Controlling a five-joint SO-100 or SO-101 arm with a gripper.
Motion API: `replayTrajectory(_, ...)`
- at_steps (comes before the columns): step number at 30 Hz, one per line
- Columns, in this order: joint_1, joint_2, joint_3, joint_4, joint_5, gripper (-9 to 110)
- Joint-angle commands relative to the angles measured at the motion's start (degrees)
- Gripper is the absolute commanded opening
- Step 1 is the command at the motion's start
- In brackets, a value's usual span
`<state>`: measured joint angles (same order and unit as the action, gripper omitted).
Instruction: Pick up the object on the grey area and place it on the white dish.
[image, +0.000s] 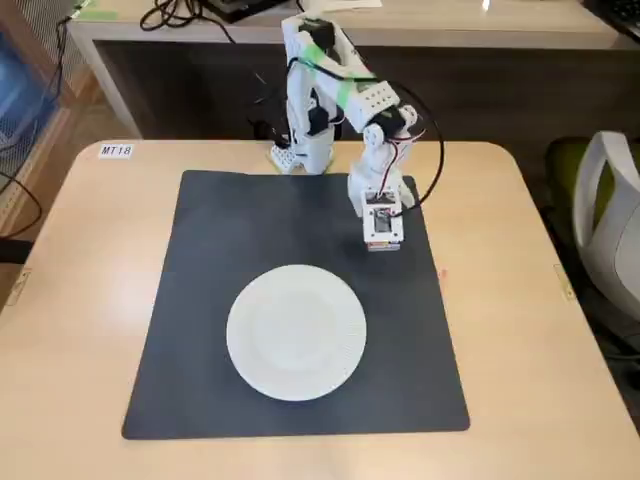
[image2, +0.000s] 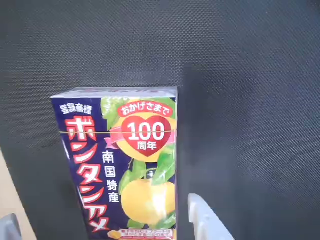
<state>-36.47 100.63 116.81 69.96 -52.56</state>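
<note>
The small rectangular packet, dark blue with yellow fruit and red-pink lettering, lies flat on the large dark grey mat at its far right part in the fixed view, directly under the wrist. For a sound grasp, the spread white fingers should be lowered straight down so that the packet's long sides are straddled evenly before closing. The fingers are set wider than the packet; nothing is held, and contact cannot be judged. The round white plate sits near, unoccupied.

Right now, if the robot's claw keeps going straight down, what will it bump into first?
Probably the candy box: the gripper points down at it, a finger on each side. Under it lies the grey mat.
</note>
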Motion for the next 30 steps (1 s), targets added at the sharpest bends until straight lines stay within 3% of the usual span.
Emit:
replayTrajectory(1,2.11,-0.62,-1.93,-1.32,-0.53,42)
replayTrajectory(12,1.76,-6.42,-2.46,-3.96,-0.62,35)
replayTrajectory(21,1.14,-5.89,-2.11,-5.27,1.05,19)
replayTrajectory(30,4.48,2.46,-2.64,-5.36,2.02,20)
